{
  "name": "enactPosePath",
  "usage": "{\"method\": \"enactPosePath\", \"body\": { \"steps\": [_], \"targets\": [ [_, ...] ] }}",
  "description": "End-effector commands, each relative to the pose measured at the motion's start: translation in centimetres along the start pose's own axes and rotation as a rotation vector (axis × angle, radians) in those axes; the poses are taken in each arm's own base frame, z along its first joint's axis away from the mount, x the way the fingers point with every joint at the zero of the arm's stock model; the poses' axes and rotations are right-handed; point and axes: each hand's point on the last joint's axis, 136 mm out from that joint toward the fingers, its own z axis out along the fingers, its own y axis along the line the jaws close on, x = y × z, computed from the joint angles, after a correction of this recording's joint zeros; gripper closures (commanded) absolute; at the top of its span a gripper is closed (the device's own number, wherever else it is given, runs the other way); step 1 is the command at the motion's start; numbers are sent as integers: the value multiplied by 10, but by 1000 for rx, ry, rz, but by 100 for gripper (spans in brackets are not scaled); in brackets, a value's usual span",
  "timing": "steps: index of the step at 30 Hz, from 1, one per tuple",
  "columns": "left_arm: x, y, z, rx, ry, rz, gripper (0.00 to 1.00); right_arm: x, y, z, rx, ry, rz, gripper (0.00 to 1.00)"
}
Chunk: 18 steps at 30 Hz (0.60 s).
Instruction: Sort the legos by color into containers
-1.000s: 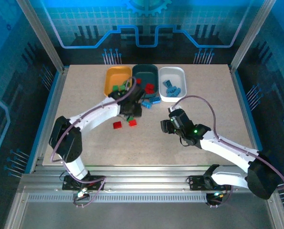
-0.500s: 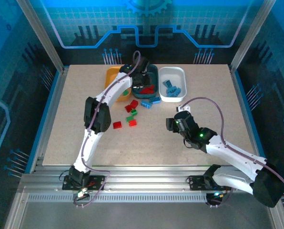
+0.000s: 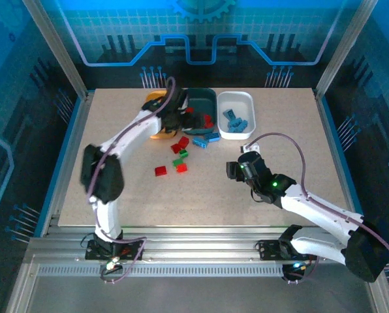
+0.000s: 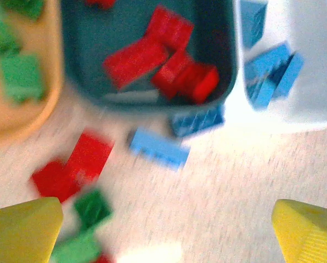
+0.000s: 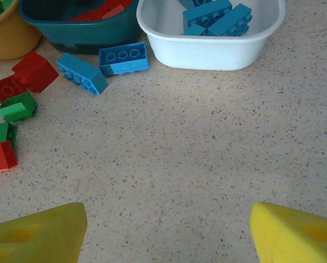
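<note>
Left hand and right hand both spread wide, holding nothing, above the table.
In the right wrist view the white tub sits at 12 o'clock with blue legos inside, the teal tub at 11, and the orange-yellow tub cut off at 10. Two loose blue bricks lie just before the teal tub. Loose red bricks and green bricks lie at 9, some cropped. The left wrist view is motion-blurred: red legos in the teal tub, green legos in the orange-yellow one. From above, the left arm hides part of that tub.
</note>
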Motion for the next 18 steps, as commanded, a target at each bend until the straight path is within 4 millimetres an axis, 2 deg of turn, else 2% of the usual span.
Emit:
{"method": "enactPosePath", "body": {
  "steps": [1, 3, 6, 8, 11, 14, 18],
  "targets": [
    [46, 55, -3, -147, 18, -75, 1, -3, 2, 2, -16, -7, 13, 21],
    [75, 78, -3, -196, 51, -66, 1, -2, 4, 4, -21, 1, 13, 21],
    [111, 97, 3, -207, 99, -44, 1, 1, 6, 8, -25, 18, 7, 21],
    [127, 97, 7, -175, 130, -49, 3, 2, 8, 9, -27, 24, 5, 21],
    [136, 91, 10, -159, 116, 9, 4, 3, 7, 10, -25, 26, 2, 21],
    [138, 110, 15, -267, 119, 30, 3, 4, 8, 11, -23, 31, -2, 21],
    [144, 133, 29, -362, 184, -30, 4, 5, 7, 13, -17, 35, -8, 21]
  ]
}}
